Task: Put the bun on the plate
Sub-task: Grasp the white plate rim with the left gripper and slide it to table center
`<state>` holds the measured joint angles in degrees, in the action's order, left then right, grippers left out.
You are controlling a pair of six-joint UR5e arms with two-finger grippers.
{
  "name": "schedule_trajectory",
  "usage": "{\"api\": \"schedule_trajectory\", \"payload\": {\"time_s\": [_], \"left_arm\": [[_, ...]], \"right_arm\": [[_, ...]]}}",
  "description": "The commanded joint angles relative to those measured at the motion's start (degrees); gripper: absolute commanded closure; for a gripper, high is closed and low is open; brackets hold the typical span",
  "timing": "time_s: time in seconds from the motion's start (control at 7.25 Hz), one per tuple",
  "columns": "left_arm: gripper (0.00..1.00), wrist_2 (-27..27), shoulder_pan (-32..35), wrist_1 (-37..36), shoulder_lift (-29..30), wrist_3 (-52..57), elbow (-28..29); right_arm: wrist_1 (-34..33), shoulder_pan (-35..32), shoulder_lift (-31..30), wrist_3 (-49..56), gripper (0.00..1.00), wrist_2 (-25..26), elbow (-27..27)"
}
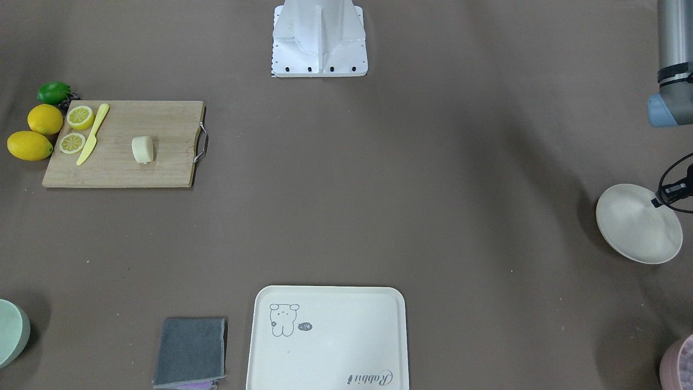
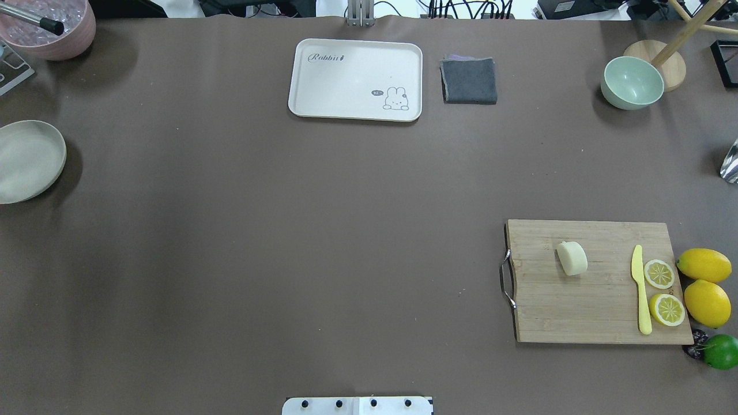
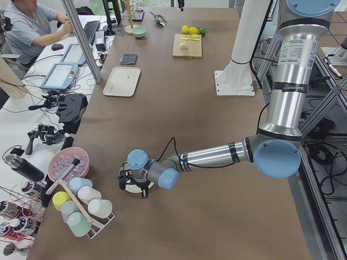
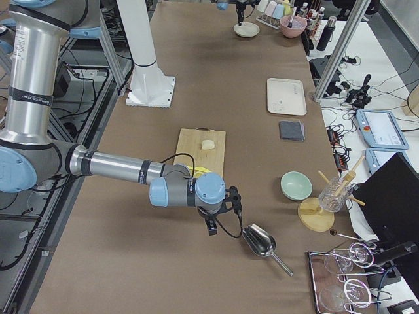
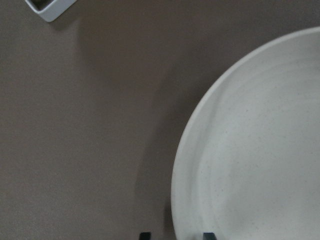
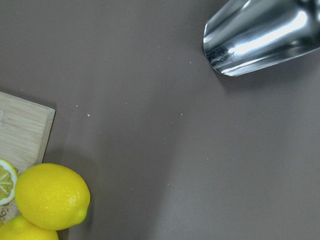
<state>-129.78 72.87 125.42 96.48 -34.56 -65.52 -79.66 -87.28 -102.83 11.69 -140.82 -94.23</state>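
Fingers on the left arm, the left fingers, are partly open and closing. Only their two tips show in the wrist view, with the edge of the plate lying between them. I cannot tell whether they touch the rim. The plate is bare and sits at the left end of the counter.

The bun is well apart from it, towards the other end. It lies on its side in the middle of the cutting board, untouched. Past it on the same board are a yellow knife and two lemon slices, and whole lemons sit just off the board's edge.

Farther out, the right fingers hang over bare counter between the lemons and a metal scoop. From where I stand, I cannot tell whether they are apart or together.

As I see it, the left hand has begun to close, and the long gap is the trouble. If the left arm shifts with the rim between its tips, it could tip or push the plate. The bun looks smooth and rounded, so an off-centre pinch may squirt it sideways into the knife. A loose hold over that long carry could drop it short of the plate. Reaching from beyond the lemons could also knock them rolling.
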Motion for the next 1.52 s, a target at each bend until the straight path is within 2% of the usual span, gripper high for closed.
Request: {"api": "schedule_trajectory", "payload": {"time_s": [0.0,0.14,0.28,0.55,0.69,0.83,0.97,1.1,1.24,1.38], "left_arm": [[1.0,0.14,-0.09,-0.35,0.37,-0.06,-0.65],[1.0,0.14,-0.18,-1.4,1.42,-0.76,-2.05],[1.0,-0.04,-0.18,-5.41,2.91,-0.94,-5.28],[1.0,-5.63,-0.18,-18.21,5.29,-3.38,-19.56],[1.0,-5.14,-3.92,-22.98,6.6,-10.45,-28.34],[1.0,-5.13,-10.14,-24.33,7.31,-20.27,-35.57],[1.0,-4.79,-15.33,-24.43,12.8,-30.55,-36.86],[1.0,-0.52,-20.69,-24.44,17.56,-39.44,-37.04],[1.0,5.7,-29.45,-24.52,20.3,-41.79,-36.09],[1.0,11.42,-34.41,-24.52,24.68,-43.38,-33.03]], "right_arm": [[0.03,0.0,0.0,0.0,0.0,0.02,-0.33],[0.03,0.0,0.0,0.0,0.0,0.02,-0.86],[0.03,0.0,0.09,-0.09,0.0,0.02,-1.04],[0.03,0.0,0.26,-0.44,0.0,0.02,-2.09],[0.21,0.0,0.44,-0.79,0.0,0.11,-2.35],[0.47,0.0,0.44,-0.7,0.0,0.46,-2.62],[0.47,0.0,0.44,-0.79,0.0,0.38,-2.53],[0.47,1.05,0.53,-1.23,0.0,0.38,-2.62],[0.38,2.27,0.87,-3.67,0.0,0.38,-3.84],[0.47,4.81,1.66,-9.35,0.0,0.2,-4.72]]}}
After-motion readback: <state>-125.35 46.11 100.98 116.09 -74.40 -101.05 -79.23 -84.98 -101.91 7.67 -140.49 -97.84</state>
